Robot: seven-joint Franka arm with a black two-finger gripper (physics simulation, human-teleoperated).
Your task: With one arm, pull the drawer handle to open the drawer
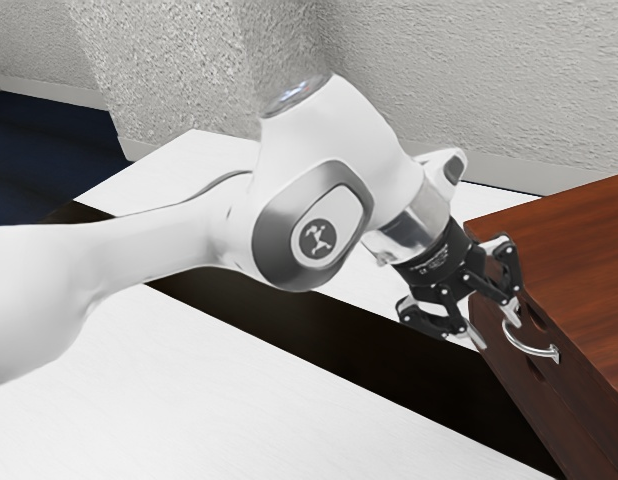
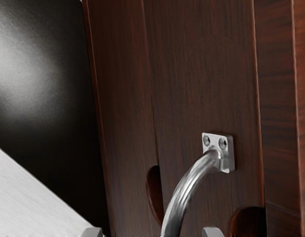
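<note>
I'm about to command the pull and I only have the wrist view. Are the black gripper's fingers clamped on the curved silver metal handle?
Observer: No. In the exterior view the black two-finger gripper is open, with a finger on either side of the curved silver metal handle.
Operator: Which part of the handle am I at?
Observer: Its upper end. The rest of the bar curves away below the gripper, toward the exterior view's right.
Operator: Is the drawer out at all?
Observer: Apparently not. I see no drawer front standing out from the dark brown wooden cabinet.
</note>
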